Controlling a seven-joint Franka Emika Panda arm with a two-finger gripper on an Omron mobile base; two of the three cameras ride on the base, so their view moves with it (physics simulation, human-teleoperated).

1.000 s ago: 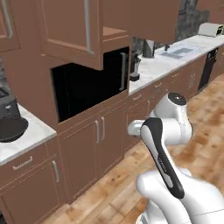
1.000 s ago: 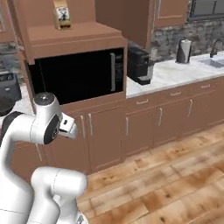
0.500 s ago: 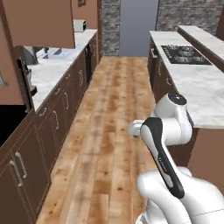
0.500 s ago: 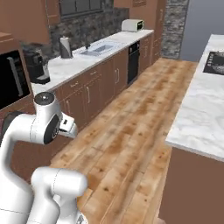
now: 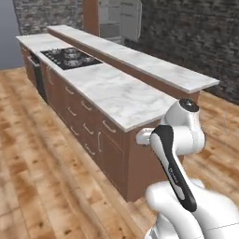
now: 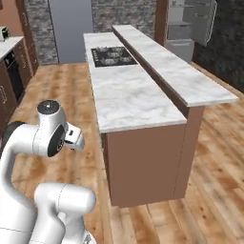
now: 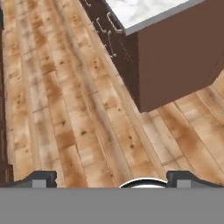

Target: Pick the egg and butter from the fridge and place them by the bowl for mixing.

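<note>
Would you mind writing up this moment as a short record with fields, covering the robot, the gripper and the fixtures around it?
setting: kitchen with a wooden plank floor
arm: folded in front of the base, beside the near end of the island
gripper: open, holding nothing, pointing down at the floor
island: brown cabinets, white marble top, raised bar ledge along its far side
cooktop: black, set into the island top toward its far end
fridge: grey, past the far end of the island, door open
egg and butter: too small to make out from here
</note>
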